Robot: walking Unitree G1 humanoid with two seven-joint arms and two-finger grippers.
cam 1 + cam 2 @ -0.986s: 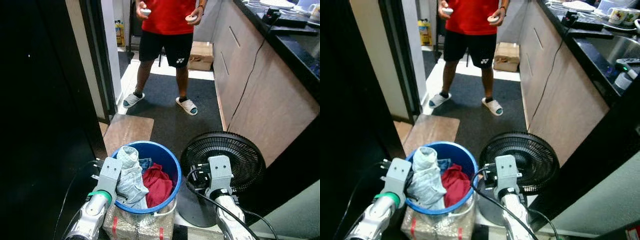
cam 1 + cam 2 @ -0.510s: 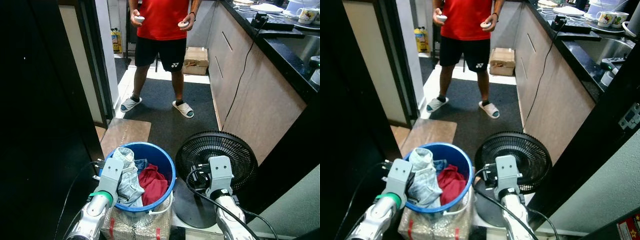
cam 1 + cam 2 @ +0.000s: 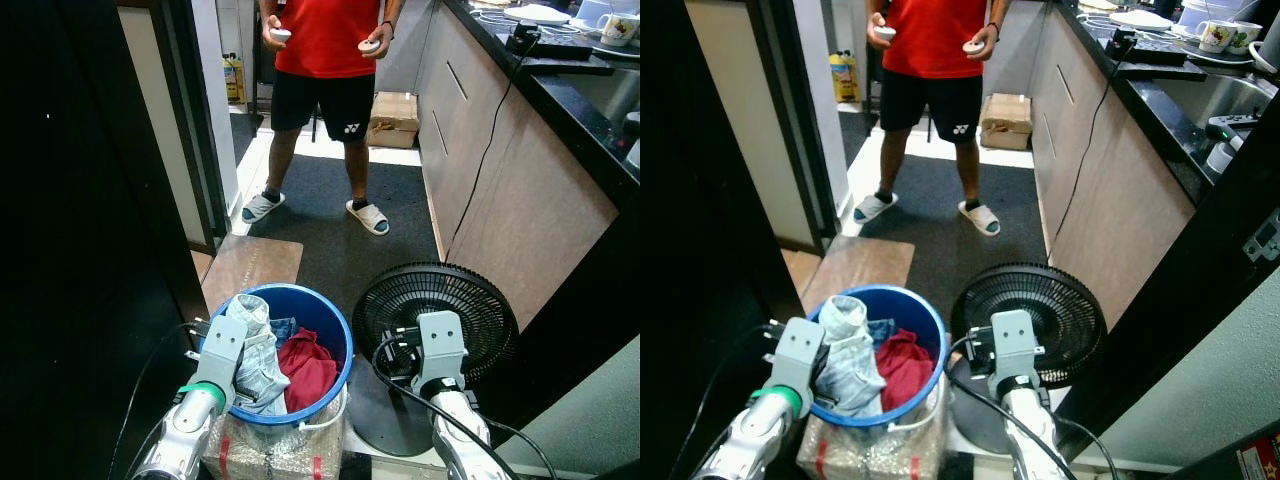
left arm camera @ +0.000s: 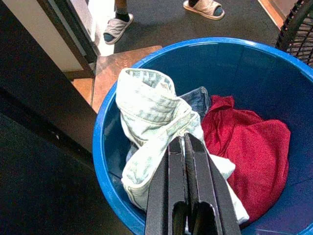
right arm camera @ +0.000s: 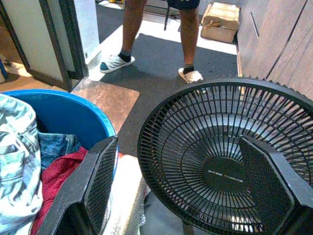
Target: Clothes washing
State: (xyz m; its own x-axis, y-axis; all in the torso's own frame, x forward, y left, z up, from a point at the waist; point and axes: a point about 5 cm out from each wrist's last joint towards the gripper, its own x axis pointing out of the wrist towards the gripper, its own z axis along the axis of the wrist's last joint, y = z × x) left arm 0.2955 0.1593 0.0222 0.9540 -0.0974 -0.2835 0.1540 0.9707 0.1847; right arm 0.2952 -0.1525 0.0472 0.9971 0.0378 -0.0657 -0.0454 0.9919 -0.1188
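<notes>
A blue bucket (image 3: 290,290) stands just before me on a foil-wrapped box (image 3: 262,456). It holds a pale denim garment (image 4: 146,98), a red garment (image 4: 249,147) and a bit of darker jeans (image 4: 198,99). My left gripper (image 4: 185,139) reaches into the bucket's left side, its fingers shut on the pale denim garment, which stands bunched above the rim. My right gripper (image 5: 178,142) hangs open to the right of the bucket, in front of a black fan (image 5: 225,161), with nothing between its fingers.
The black floor fan (image 3: 440,295) stands right beside the bucket. A person (image 3: 325,60) in a red shirt stands ahead on the dark carpet, holding controllers. A counter (image 3: 590,90) runs along the right, a dark door (image 3: 80,250) along the left. A brown mat (image 3: 252,268) lies beyond the bucket.
The scene around my grippers has shifted a little as my head camera moved. The bucket and the clothes have shifted slightly left relative to both grippers.
</notes>
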